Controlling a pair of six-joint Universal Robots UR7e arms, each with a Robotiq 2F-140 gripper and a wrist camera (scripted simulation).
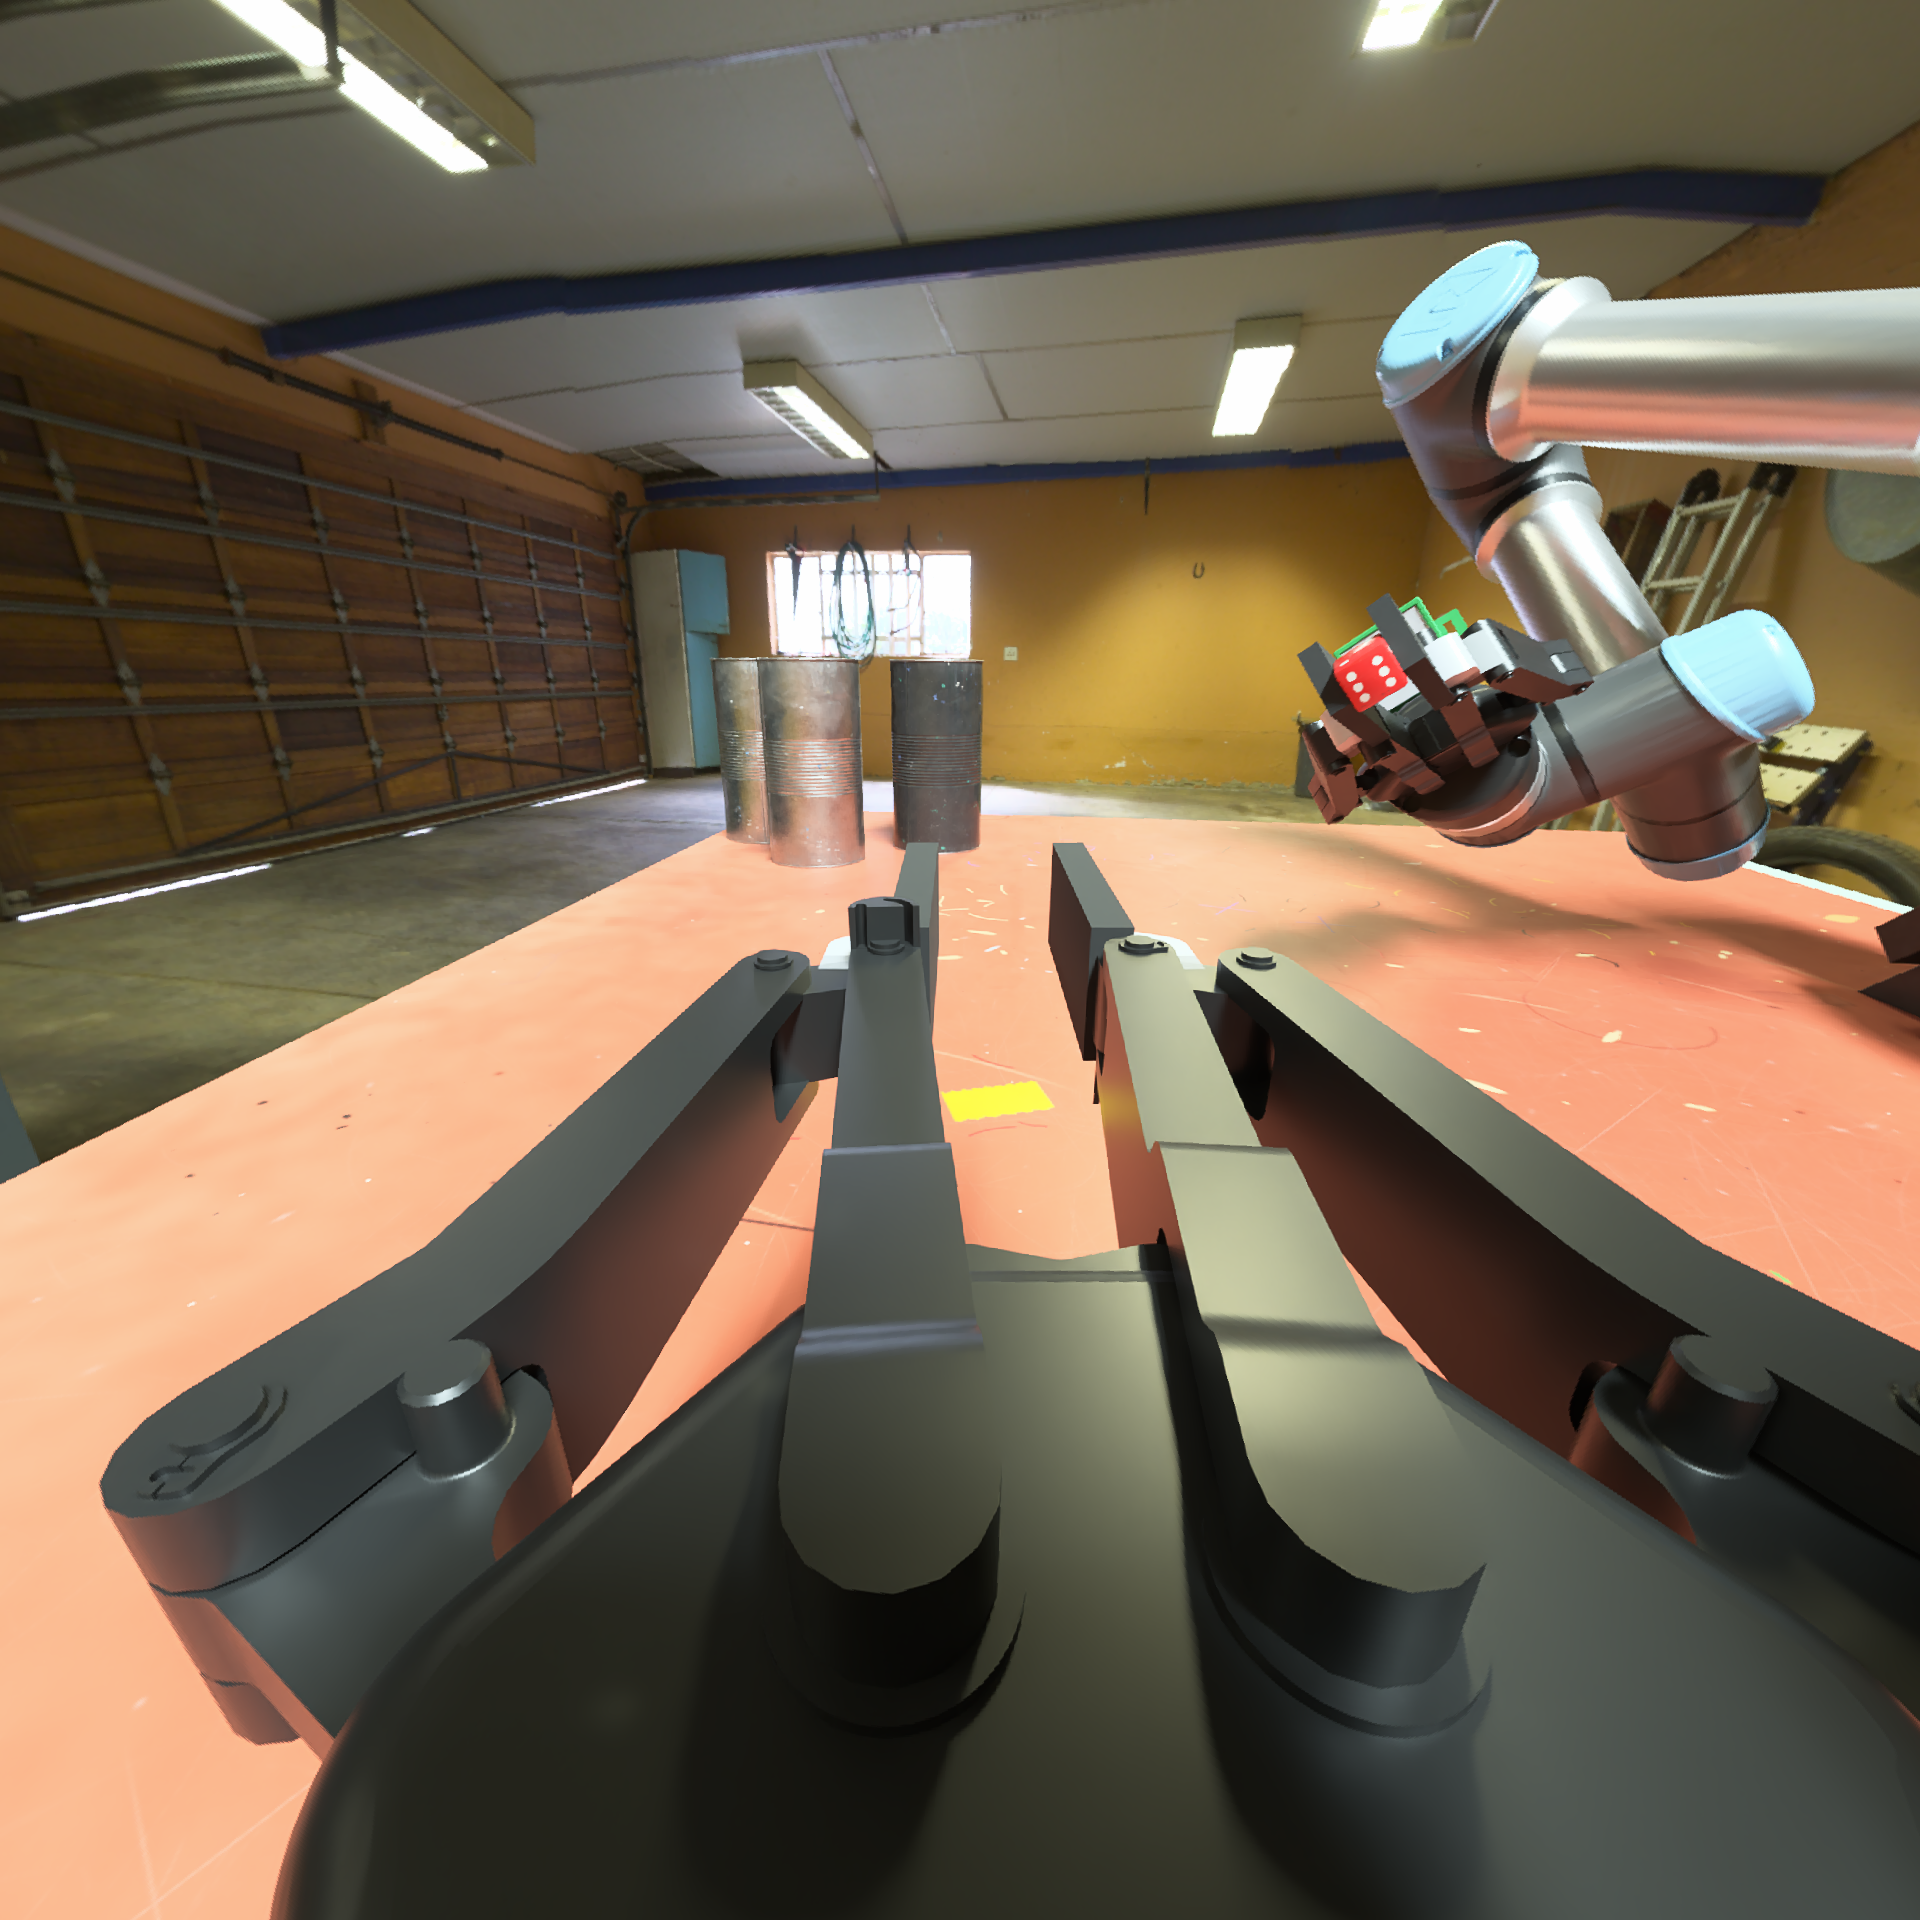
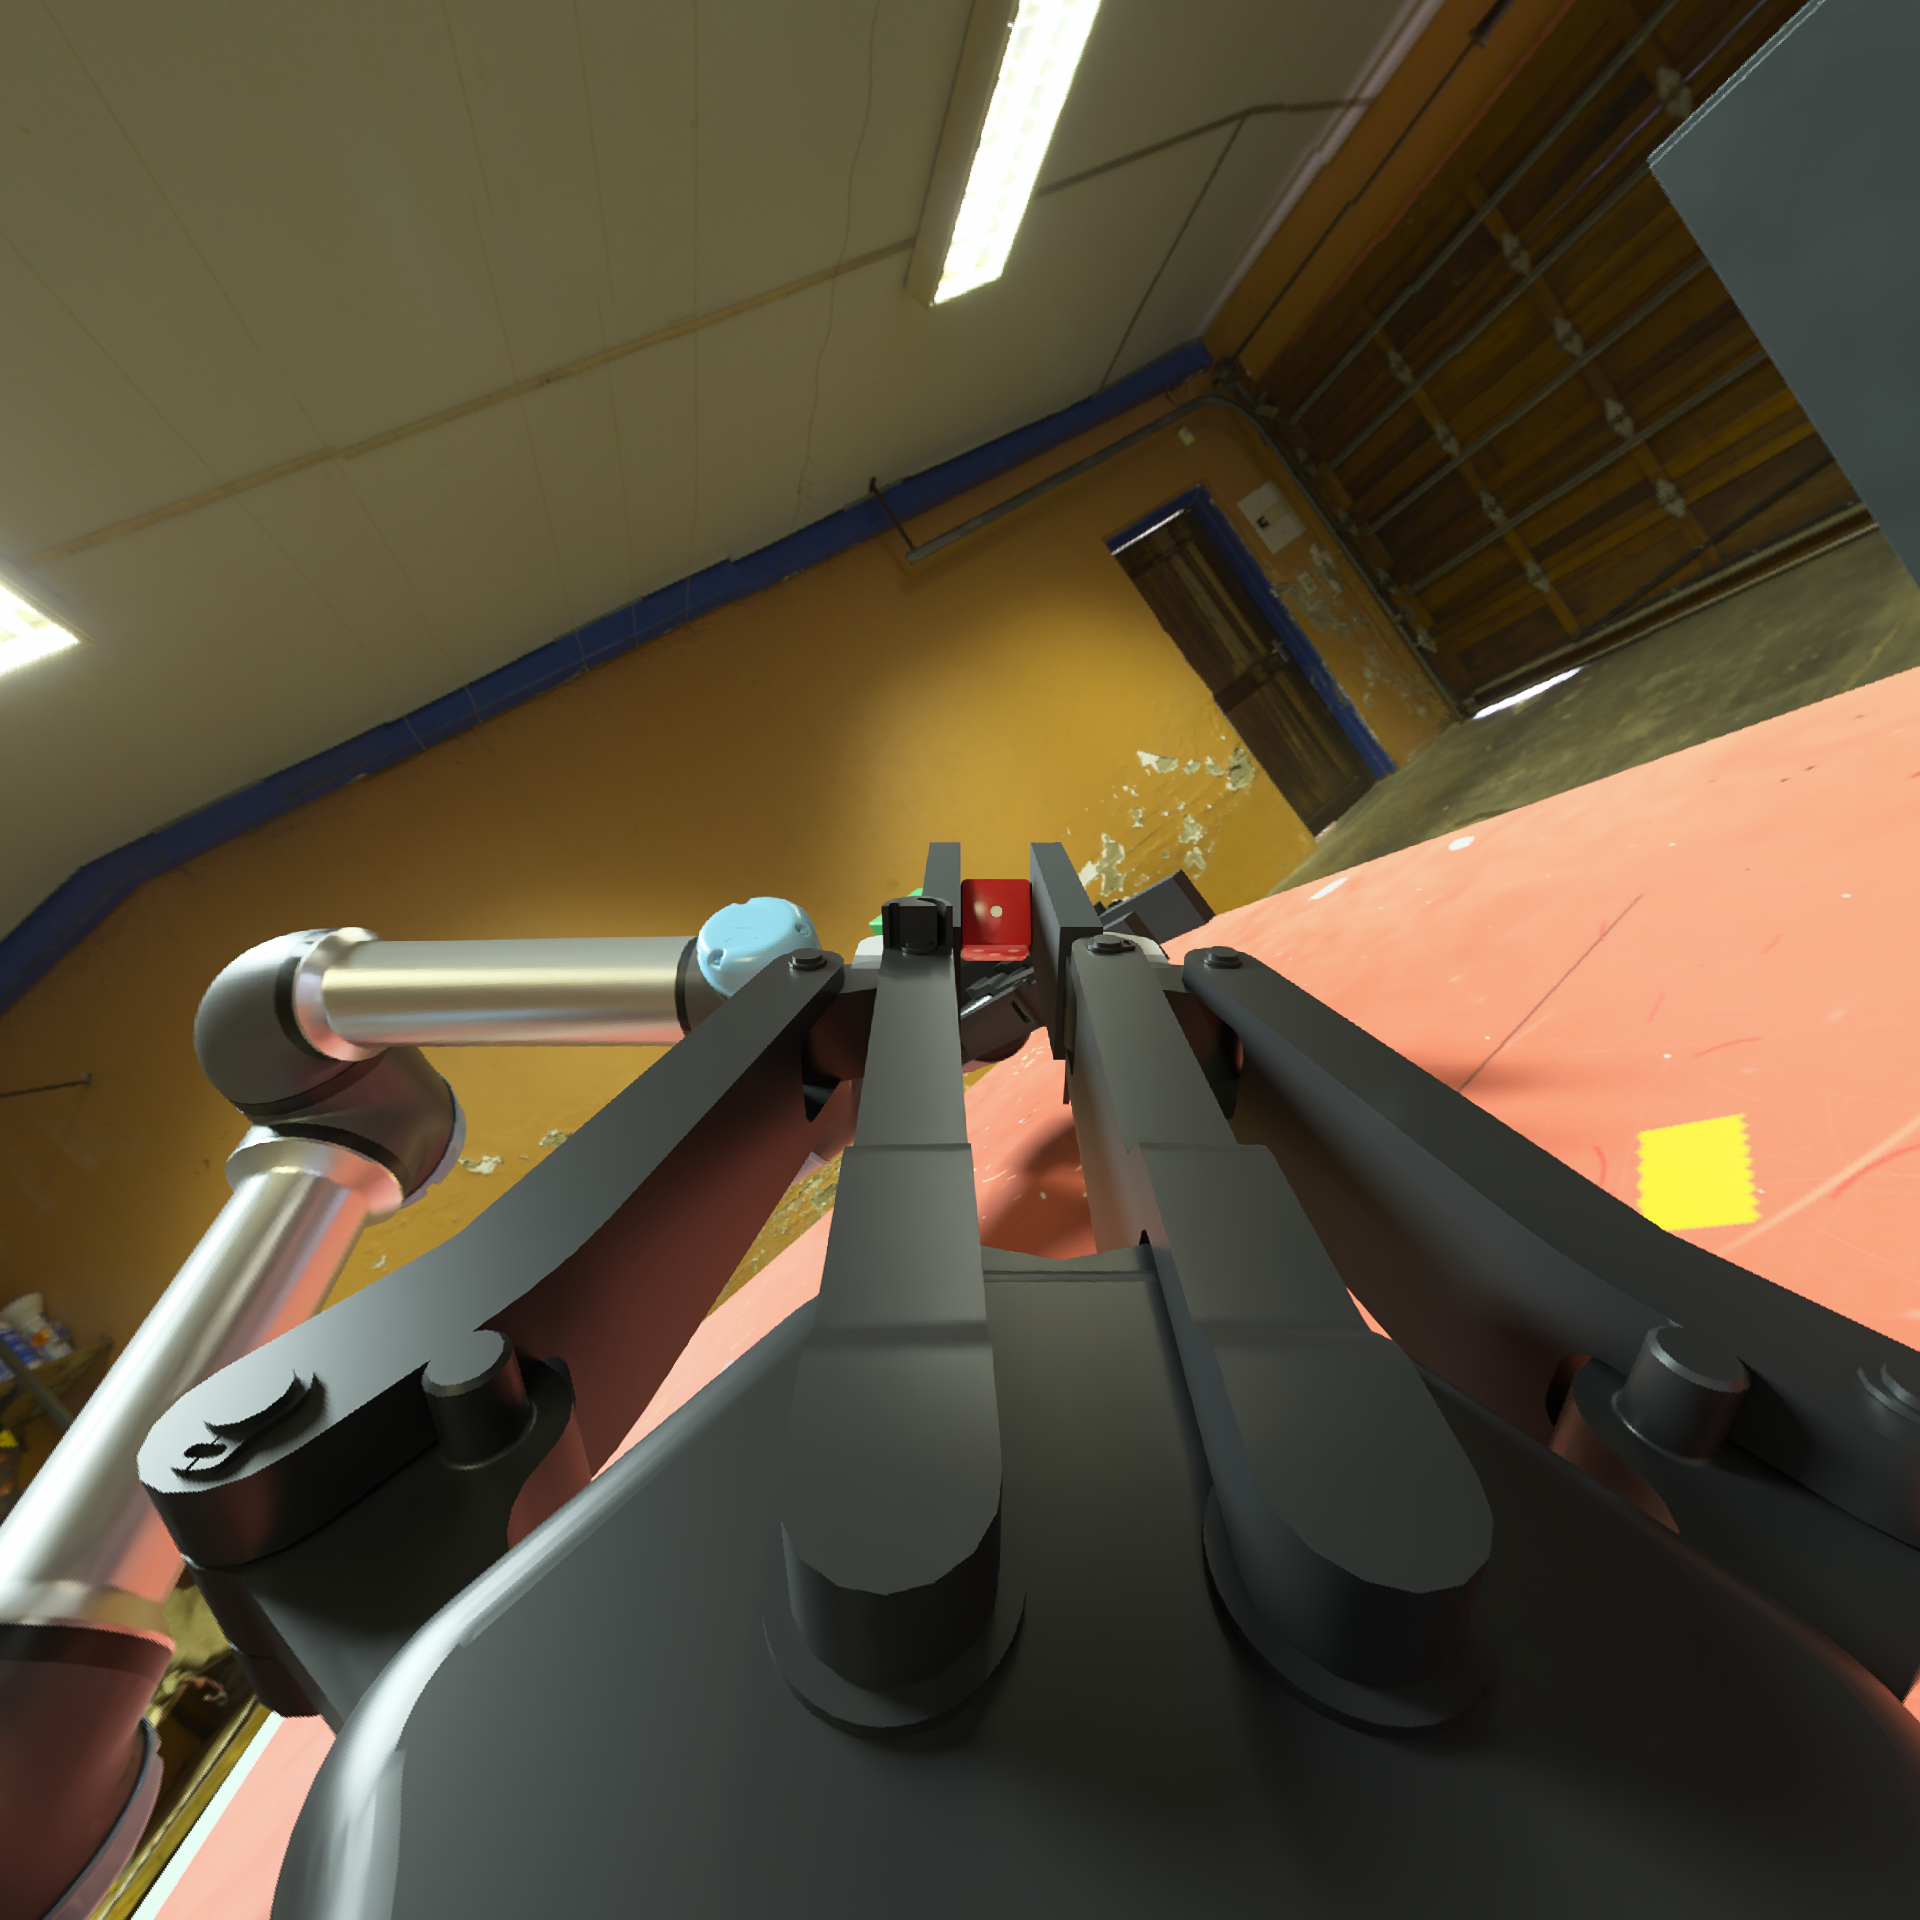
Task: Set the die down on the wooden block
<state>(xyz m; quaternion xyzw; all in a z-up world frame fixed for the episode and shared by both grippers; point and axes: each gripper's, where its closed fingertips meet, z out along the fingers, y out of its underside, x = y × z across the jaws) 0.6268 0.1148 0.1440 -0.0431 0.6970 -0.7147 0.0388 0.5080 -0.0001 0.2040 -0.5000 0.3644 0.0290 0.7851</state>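
The left gripper (image 1: 987,883) hovers low over the salmon table (image 1: 416,1195), jaws a narrow gap apart and empty; a yellow patch (image 1: 995,1101) lies on the table below and between its fingers. To the right and raised clear of the table, the right gripper (image 2: 994,883) is clamped on the red die (image 2: 994,914), pinched between the fingertips. Something green (image 2: 906,896) peeks from behind the left finger, mostly hidden, possibly part of the other arm. No wooden block can be made out in either view.
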